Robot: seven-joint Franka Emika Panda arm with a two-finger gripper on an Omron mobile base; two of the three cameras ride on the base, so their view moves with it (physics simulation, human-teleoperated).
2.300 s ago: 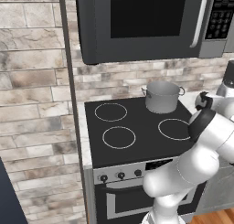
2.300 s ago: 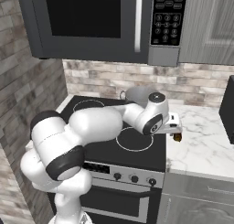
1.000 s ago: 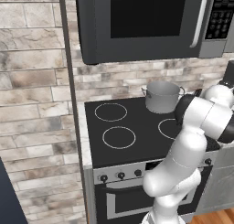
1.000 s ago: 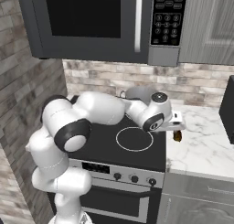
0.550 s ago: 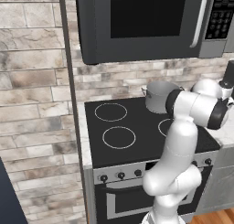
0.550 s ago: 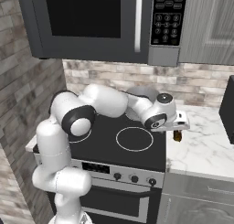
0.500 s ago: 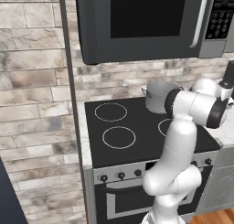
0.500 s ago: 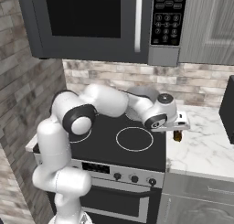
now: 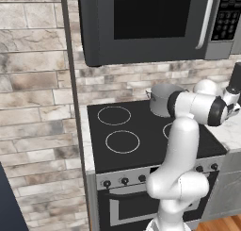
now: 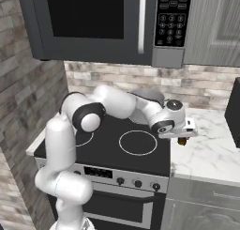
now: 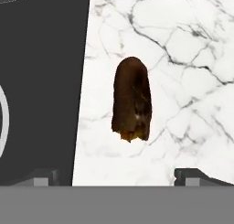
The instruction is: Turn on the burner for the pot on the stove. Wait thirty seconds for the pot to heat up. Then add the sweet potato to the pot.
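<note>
At the centre of the hand view lay the sweet potato [image 11: 132, 99] on the marble surface [image 11: 192, 45], just beside the stove [image 11: 41, 81]. My arm had swung right until my end effector [image 11: 121, 175], tips wide apart and empty, hung over it; I judged the pickup next. The left base view showed the pot [image 9: 161, 99], top centre-right.
</note>
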